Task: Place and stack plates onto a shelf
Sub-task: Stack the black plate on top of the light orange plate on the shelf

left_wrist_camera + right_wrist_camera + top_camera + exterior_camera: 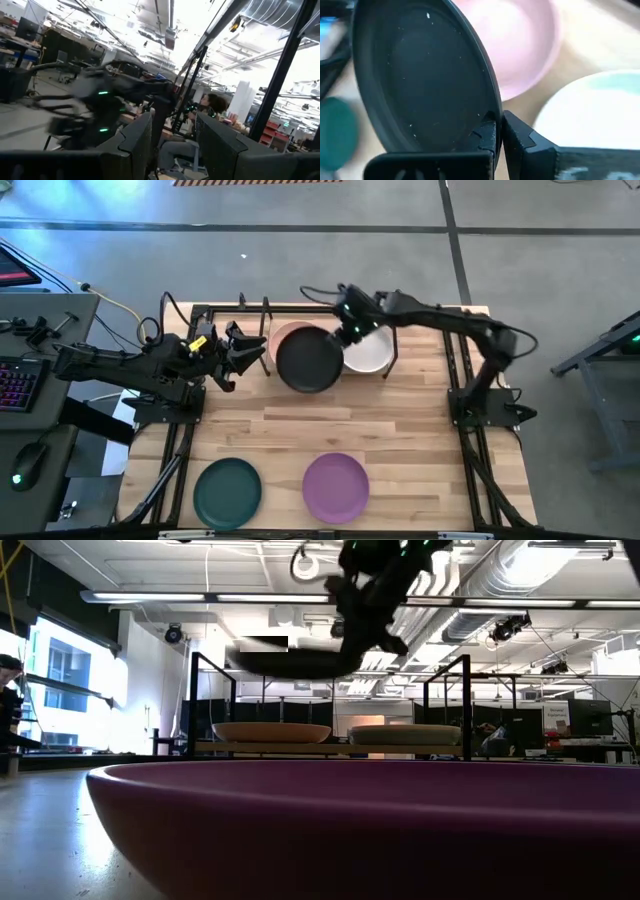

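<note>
1. The right end effector (345, 332) is clamped on the black plate's (308, 359) rim; the plate hangs level, hollow side up, above the shelf (400, 373).
2. Partly beneath it lies the pink plate (291, 333); beside the end effector, the white plate (368, 353).
3. The left end effector (250, 350), fingers apart, waits beyond the pink plate.

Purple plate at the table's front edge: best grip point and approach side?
Probably the rim. The purple plate lies flat and upright on the tabletop, too wide to span, but its raised lip, seen in the low view, lets one finger go inside and one outside. Come from above at its far edge, nearest the right gripper, which is pinching the black plate this way.
</note>
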Motion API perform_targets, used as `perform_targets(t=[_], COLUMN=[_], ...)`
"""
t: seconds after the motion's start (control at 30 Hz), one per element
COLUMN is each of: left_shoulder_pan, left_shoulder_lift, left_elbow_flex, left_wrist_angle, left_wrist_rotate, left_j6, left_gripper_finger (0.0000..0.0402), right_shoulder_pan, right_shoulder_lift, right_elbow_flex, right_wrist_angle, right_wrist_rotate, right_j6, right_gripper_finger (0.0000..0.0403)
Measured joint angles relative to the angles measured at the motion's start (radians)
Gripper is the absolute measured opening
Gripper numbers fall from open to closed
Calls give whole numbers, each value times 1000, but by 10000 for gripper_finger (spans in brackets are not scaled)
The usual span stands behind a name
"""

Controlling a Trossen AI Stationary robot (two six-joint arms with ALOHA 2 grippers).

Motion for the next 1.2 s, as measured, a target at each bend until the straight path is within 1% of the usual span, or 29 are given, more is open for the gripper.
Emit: perform_targets(t=[0.1,0.2,0.37,0.53,0.83,0.97,1.07,1.2], left_shoulder_pan=[0,0,0,0,0,0,0,0], left_shoulder_lift=[0,0,0,0,0,0,0,0], left_elbow_flex=[0,0,0,0,0,0,0,0], left_wrist_angle=[0,0,0,0,0,0,0,0], left_wrist_rotate=[0,0,0,0,0,0,0,0], left_j6=[0,0,0,0,1,1,1,1], left_gripper_finger=[145,145,145,145,145,145,145,145], right_shoulder_pan=[-64,-116,-155,-153,-144,-143,-143,-142], right_shoulder_lift=[86,164,263,311,316,316,316,315], right_elbow_flex=[69,123,179,185,185,185,184,184], right_wrist_angle=[-36,-32,-7,14,114,89,83,83], right_wrist_rotate=[-15,-69,-130,-171,-148,-143,-120,-121], right_j6=[-14,-6,16,27,38,20,12,-13], right_gripper_finger=[0,0,0,0,5,39,80,136])
